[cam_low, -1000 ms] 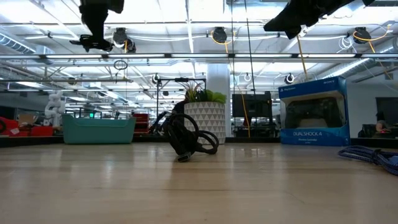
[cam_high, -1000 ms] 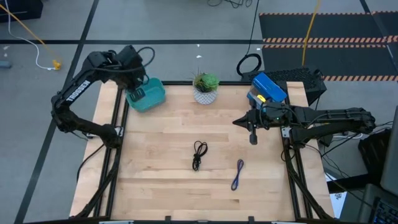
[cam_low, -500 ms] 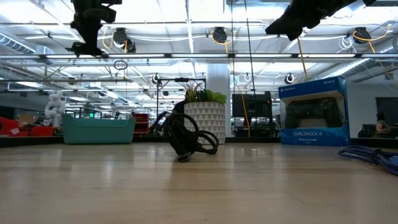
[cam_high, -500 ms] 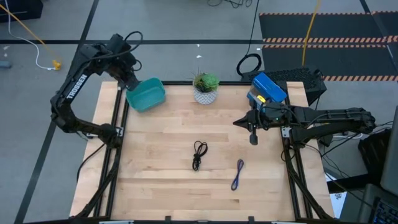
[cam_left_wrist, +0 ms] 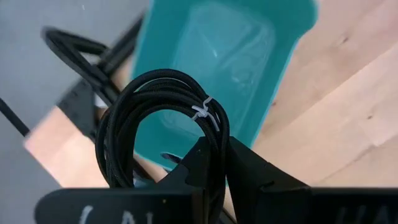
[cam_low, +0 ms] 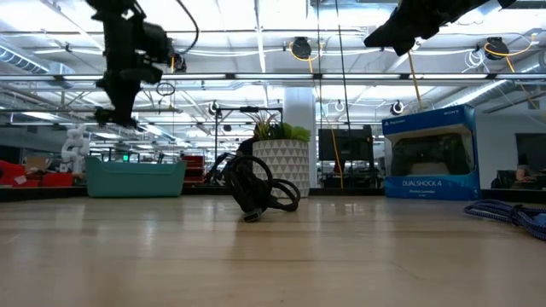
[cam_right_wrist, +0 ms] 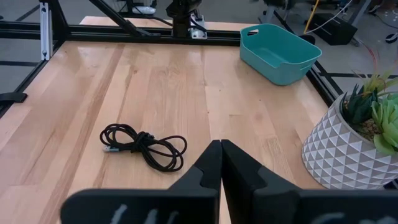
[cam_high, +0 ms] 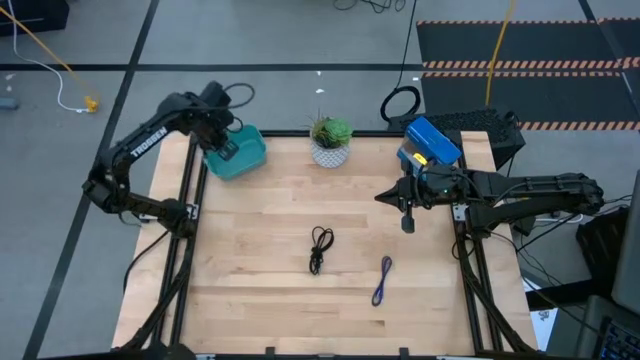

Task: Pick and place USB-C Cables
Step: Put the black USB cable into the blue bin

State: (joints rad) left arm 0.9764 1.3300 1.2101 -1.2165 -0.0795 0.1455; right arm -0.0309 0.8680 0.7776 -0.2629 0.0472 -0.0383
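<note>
1. A light wooden slatted table [cam_high: 270,215] on a black metal frame fills the overhead view. Around it is grey floor, and the level view looks into a large hall with ceiling lights.
2. At the table's far edge stand a blue boxed game controller [cam_high: 432,140] and a small green plant in a white patterned pot [cam_high: 330,142].
3. A teal plastic bin [cam_high: 238,152] sits at the far left corner, empty as far as can be seen.
4. The left gripper [cam_left_wrist: 217,163] hangs over this bin, its fingers clamped on a black cable coiled round and tied with a white twist [cam_left_wrist: 158,118]. The coil stands up from the fingertips, with the bin's hollow directly beyond them.
5. The step in hand appears to be the placing. The next move likely calls for opening the fingers so the coil drops inside the rim.
6. The right gripper [cam_right_wrist: 221,155] waits above the table's right side, fingers pressed together and empty.
7. A black cable in a long loop [cam_right_wrist: 144,145] lies just ahead of those fingertips.
8. A purple-blue bundled cable [cam_high: 382,280] lies nearer the front edge, well apart from both grippers.
</note>
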